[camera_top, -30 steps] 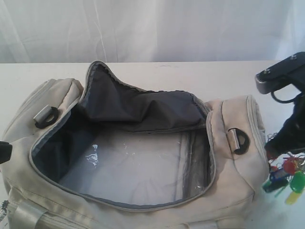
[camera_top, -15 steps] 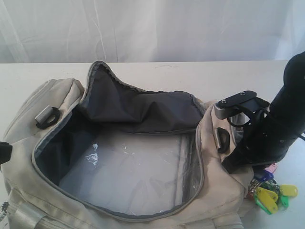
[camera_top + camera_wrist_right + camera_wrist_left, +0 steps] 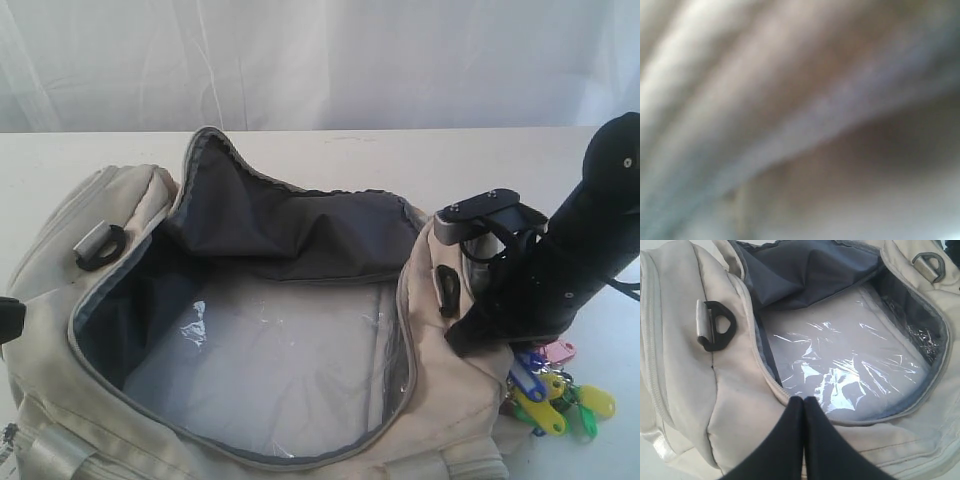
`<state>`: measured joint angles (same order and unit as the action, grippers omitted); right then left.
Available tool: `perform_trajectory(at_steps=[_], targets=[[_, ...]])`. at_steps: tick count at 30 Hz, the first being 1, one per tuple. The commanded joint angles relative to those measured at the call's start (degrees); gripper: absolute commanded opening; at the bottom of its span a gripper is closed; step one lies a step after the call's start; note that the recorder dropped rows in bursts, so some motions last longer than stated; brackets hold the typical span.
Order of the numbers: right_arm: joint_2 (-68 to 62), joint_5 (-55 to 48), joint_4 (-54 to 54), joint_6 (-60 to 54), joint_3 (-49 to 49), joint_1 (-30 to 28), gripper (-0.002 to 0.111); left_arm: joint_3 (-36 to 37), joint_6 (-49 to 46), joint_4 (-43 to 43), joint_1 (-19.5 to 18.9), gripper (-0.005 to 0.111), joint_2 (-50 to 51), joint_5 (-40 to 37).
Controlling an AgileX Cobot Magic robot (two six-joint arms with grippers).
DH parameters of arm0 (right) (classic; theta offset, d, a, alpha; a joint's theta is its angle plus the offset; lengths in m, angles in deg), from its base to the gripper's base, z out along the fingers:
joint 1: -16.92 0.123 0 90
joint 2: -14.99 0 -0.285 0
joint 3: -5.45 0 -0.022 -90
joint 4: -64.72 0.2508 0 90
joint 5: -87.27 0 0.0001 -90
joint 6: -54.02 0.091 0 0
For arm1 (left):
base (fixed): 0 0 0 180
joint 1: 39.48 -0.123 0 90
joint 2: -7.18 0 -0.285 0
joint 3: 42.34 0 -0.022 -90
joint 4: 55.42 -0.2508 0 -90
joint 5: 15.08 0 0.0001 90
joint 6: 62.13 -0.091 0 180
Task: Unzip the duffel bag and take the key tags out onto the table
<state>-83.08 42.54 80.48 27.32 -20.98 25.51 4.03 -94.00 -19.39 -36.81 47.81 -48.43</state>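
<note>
Exterior view first: the duffel bag fills my screen from 9 to 4 o'clock. It is unzipped, with its dark-lined flap thrown back toward 12. Inside I see only a clear plastic sheet over the bottom.

The key tags are outside the bag at 4 o'clock, a bunch of blue, yellow, green and pink just beside its right end wall and low on the table. The right arm slants down from 3 o'clock and presses into that end of the bag, beside a black D-ring. Its bulk covers the top of the bunch and hides the right gripper, and the right wrist view is only blurred fabric. So I cannot tell whether that gripper is holding the tags.

The left gripper is clenched, fingers pressed flat together, with its tips above the bag's 9 o'clock end, near the other D-ring. I cannot make out any fabric pinched between them.
</note>
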Motion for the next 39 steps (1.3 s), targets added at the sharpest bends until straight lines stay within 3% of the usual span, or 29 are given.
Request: perform_trajectory(at_steps=[1,4,7,20,22,24,27,28,39], targets=[[-0.45,0.39,2.46,1.49,-0.21,-0.14,0.032,0.37,-0.05,1.13,0.41,0.0,-0.2,-0.14],[-0.07,-1.48,2.36,3.37,0.15,-0.14,0.05,0.37,-0.05,1.13,0.41,0.0,-0.2,-0.06],[2.09,-2.53,1.75,4.15,0.15,-0.14,0.057,0.37,-0.05,1.13,0.41,0.0,-0.2,0.07],[18.8,-12.0,-8.52,15.59,0.15,-0.14,0.057,0.37,-0.05,1.13,0.41,0.0,-0.2,0.07],[22.48,-12.55,-8.52,16.59,0.03,-0.14,0.051,0.37,-0.05,1.13,0.41,0.0,-0.2,0.07],[26.41,-12.67,-8.52,16.59,-0.05,-0.14,0.037,0.37,-0.05,1.13,0.41,0.0,-0.2,0.07],[32.37,-12.28,-8.29,15.13,-0.21,-0.14,0.005,0.37,-0.05,1.13,0.41,0.0,-0.2,0.31],[34.57,-11.84,-8.04,14.09,-0.29,-0.03,0.0,0.37,-0.05,1.13,0.41,0.0,-0.2,0.31],[52.33,7.99,-7.9,13.7,-10.46,-0.03,0.0,0.37,-1.59,0.76,0.41,0.0,-0.2,1.78]])
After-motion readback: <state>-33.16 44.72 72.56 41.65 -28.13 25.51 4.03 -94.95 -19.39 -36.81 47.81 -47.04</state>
